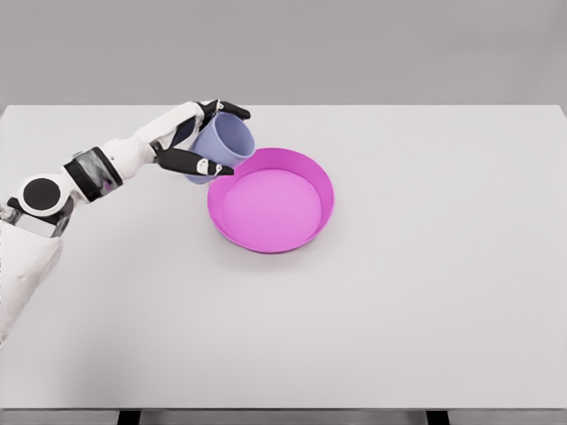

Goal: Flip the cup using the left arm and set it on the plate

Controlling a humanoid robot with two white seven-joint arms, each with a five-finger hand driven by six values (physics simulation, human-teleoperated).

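Though unlabelled, cup [225, 143] in left robot hand [193, 140]

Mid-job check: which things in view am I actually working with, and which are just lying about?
In the job:
- lavender plastic cup, tilted, gripped by the left hand
- round magenta plate with a raised rim, nothing in it

Lying about:
- nothing loose; only the white table underneath

cup [223, 142] base: hidden by robot hand [199, 137] | left arm: cut off at left edge
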